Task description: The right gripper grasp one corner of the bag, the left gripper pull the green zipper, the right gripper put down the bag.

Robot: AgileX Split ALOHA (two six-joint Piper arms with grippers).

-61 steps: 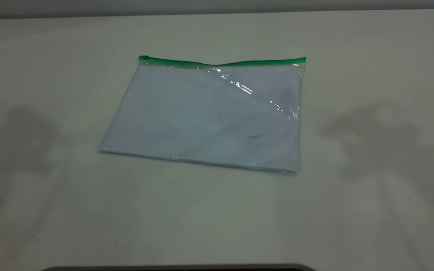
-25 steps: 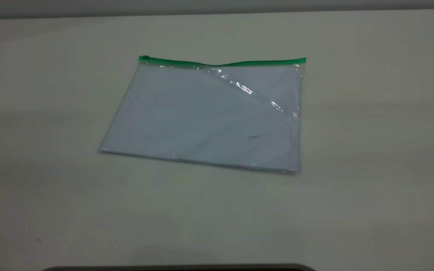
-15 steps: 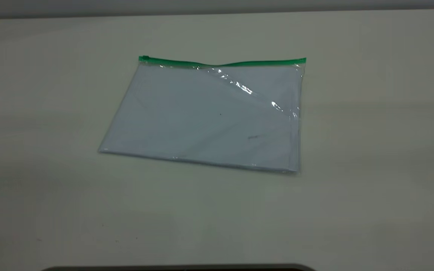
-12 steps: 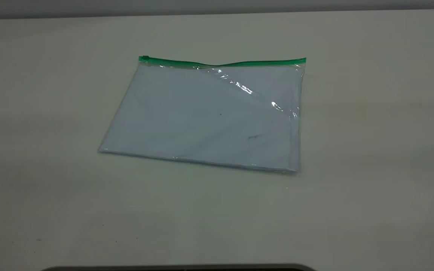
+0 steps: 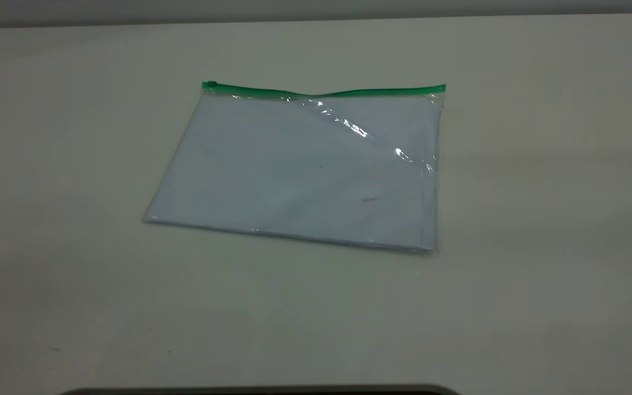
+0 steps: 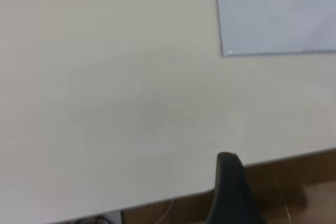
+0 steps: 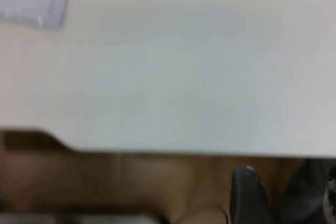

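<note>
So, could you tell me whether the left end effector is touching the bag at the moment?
Apart. The left wrist view shows bare table between the left end effector and the bag.

- Setting: bare test bench of the lab or workshop kind; exact type of room cannot be told.
- Plain off-white matte tabletop [image 5: 541,164] fills the exterior view, with a grey wall strip [image 5: 316,8] behind its far edge.
- Wrist views: brown floor [image 6: 294,182] beyond the tabletop edge.
- Only item laid out: one clear flat plastic bag holding white paper sheets [image 5: 305,170].
</note>
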